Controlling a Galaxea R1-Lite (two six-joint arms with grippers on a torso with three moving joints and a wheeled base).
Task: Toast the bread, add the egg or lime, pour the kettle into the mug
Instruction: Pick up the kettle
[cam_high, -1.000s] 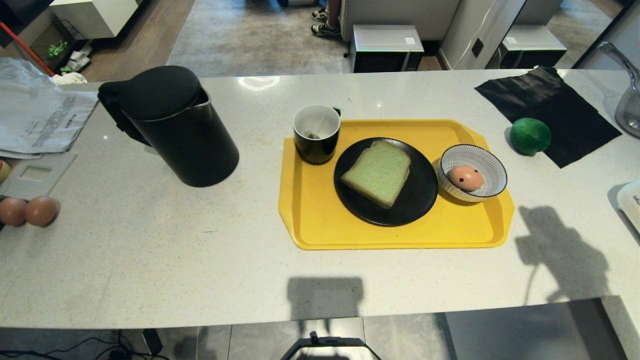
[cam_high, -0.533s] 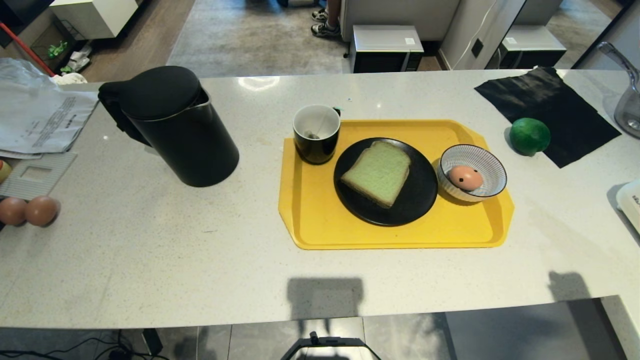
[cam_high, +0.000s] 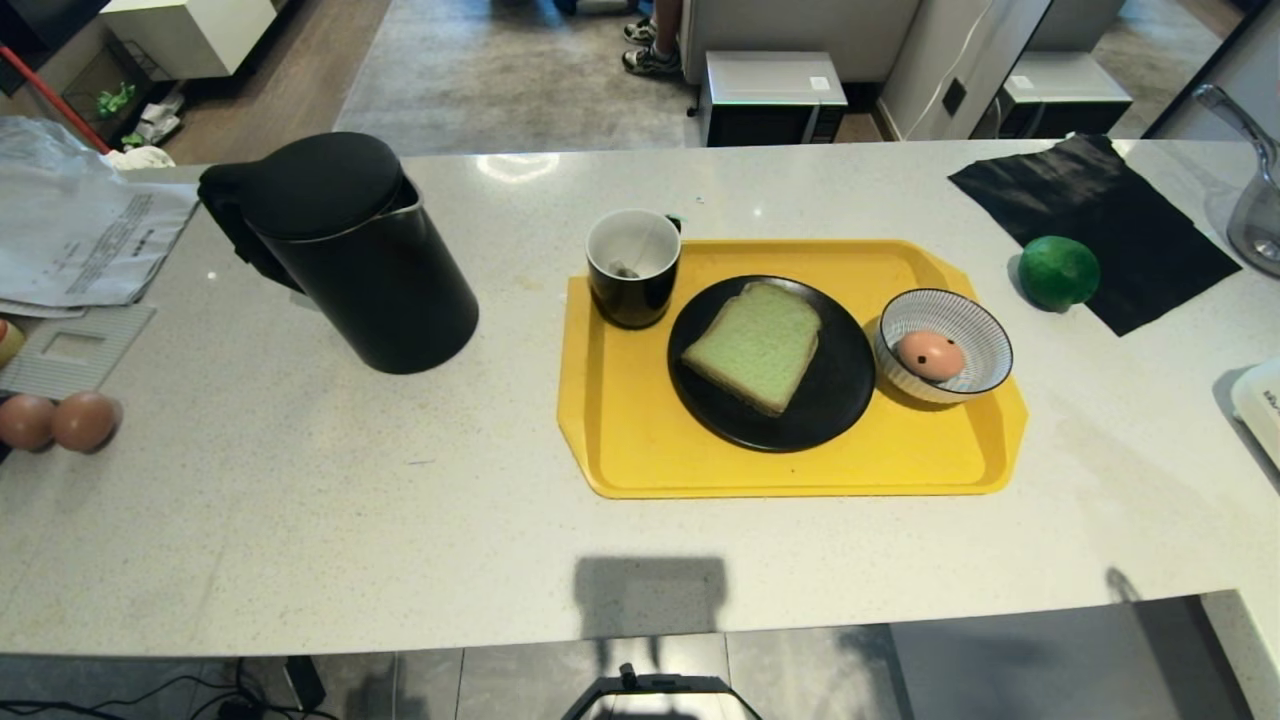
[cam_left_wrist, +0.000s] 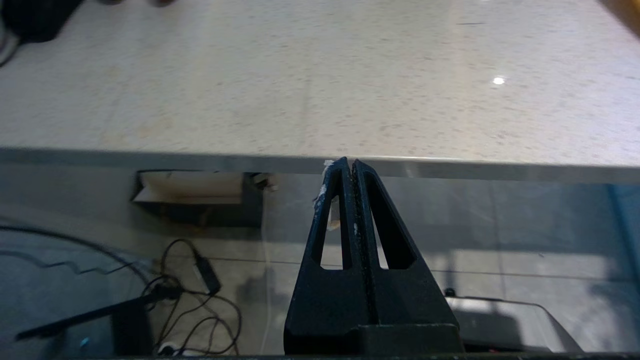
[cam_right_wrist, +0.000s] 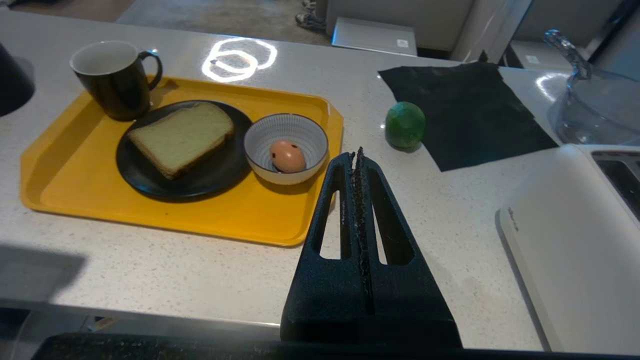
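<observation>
Pale speckled stone counter (cam_high: 300, 520) before us, pale green bread slice (cam_high: 756, 344) on black plate (cam_high: 830, 400), spotted egg (cam_high: 930, 355) in striped bowl (cam_high: 985, 340), our left gripper (cam_left_wrist: 348, 165) and right gripper (cam_right_wrist: 358, 155) both pressed together, empty.

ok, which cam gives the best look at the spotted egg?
Right wrist view: the egg sits large and unobstructed in the striped bowl, with dark spots on its shell showing. The head view shows the egg too, from above and smaller, one spot visible. The left wrist view doesn't show the egg.
</observation>
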